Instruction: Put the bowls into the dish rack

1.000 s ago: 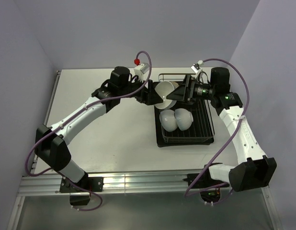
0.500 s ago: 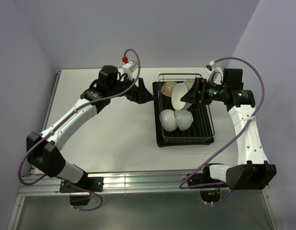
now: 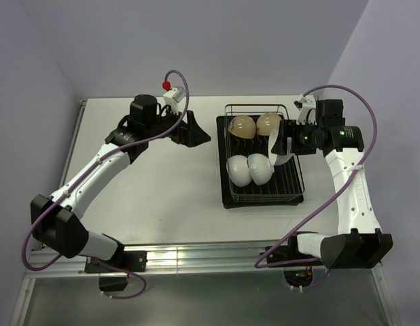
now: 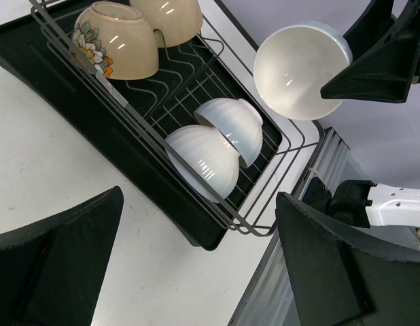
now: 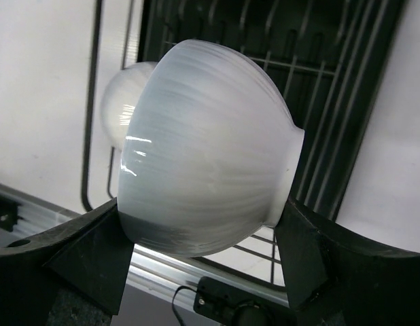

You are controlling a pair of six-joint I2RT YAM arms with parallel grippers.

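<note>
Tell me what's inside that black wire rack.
Four bowls: two tan bowls at the far end, two white bowls nearer. The right gripper holds a fifth bowl above the rack. Anything under them is hidden.

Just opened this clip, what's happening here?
The right pincer is holding a white bowl, tipped on its side, above the right part of the dish rack; it is not yet set down. Four bowls already sit in the rack: two tan ones at the far end and two white ones in the middle. The left pincer is open and empty, over the table to the left of the rack.
</note>
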